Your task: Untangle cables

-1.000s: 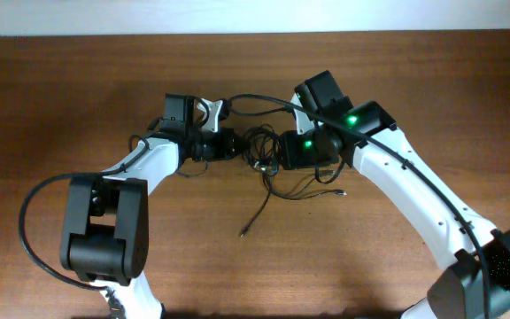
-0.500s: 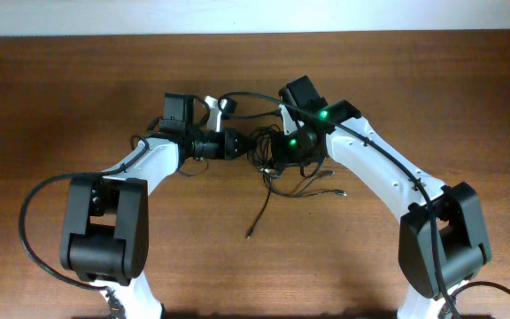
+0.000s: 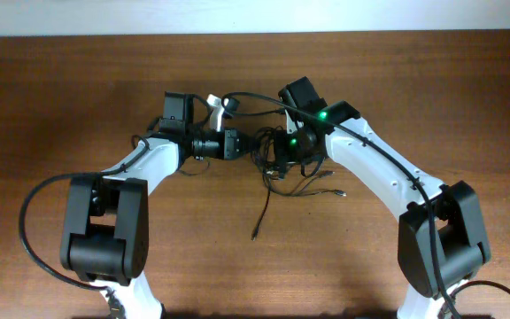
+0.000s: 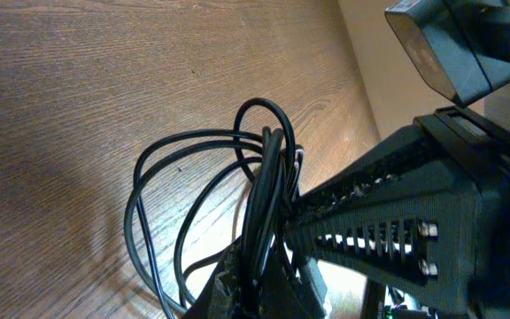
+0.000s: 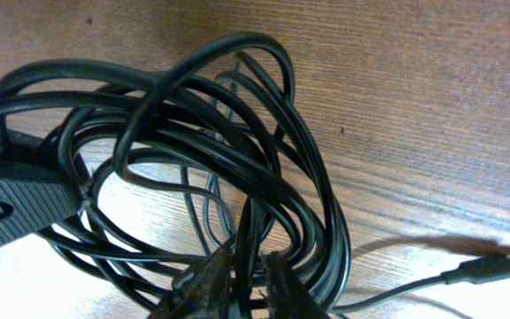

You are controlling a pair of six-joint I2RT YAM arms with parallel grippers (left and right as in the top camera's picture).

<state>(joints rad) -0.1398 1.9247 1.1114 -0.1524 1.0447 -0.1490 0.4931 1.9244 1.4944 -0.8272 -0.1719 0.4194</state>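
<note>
Cables [image 3: 271, 170] are being held as one knot near the middle of the table. Strands are being clamped by the left gripper [image 3: 237, 143], jaws closed. One strand is being pinched by the right gripper [image 3: 278, 152], jaws nearly together. Probably light, limp and slippery, so best gripped singly near a plug [image 5: 483, 268].

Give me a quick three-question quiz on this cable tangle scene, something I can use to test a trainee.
1. True or false: the cables lie apart in straight lines on the table.
2. What is the left gripper clamped on? A) a bundle of cable strands B) nothing C) a single plug
3. In the right wrist view, where is the loose plug relative to the tangle?
Key: 1 false, they are looped together in one tangle. 2 A. 3 To the lower right, lying on the wood outside the loops.
</note>
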